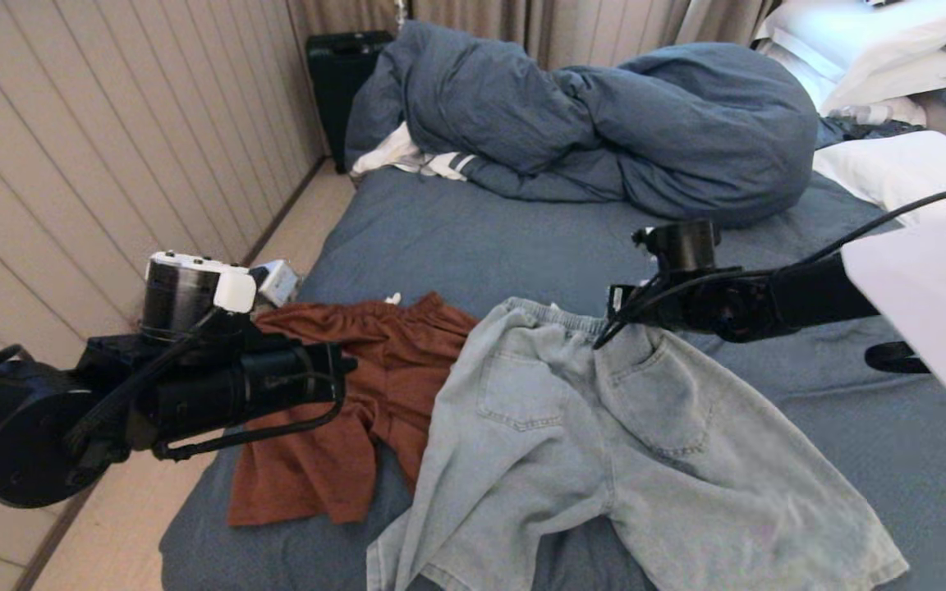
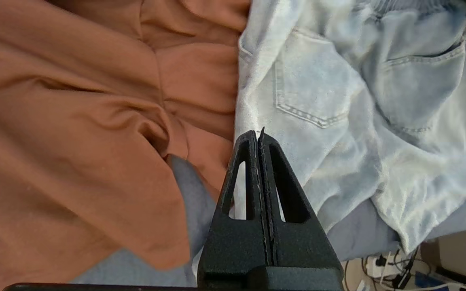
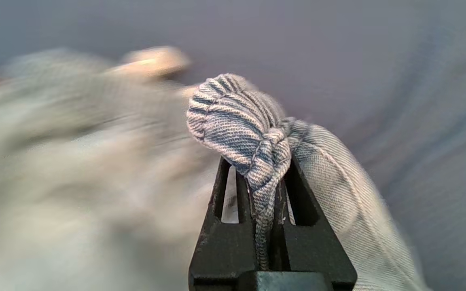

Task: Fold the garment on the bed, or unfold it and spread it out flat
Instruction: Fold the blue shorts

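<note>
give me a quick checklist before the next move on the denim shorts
1. Right gripper shut on the denim shorts at the waistband: ok.
2. Grip takes one layer only: cannot tell, the fabric is bunched between the fingers.
3. Left gripper holding a second corner: not ok, it is shut on nothing above the shorts.
4. Denim shorts lying flat: not ok, creased and rumpled.
5. Denim shorts apart from the rust shorts: not ok, one edge overlaps them.
6. Bare sheet on the bed beyond the shorts: ok.
</note>
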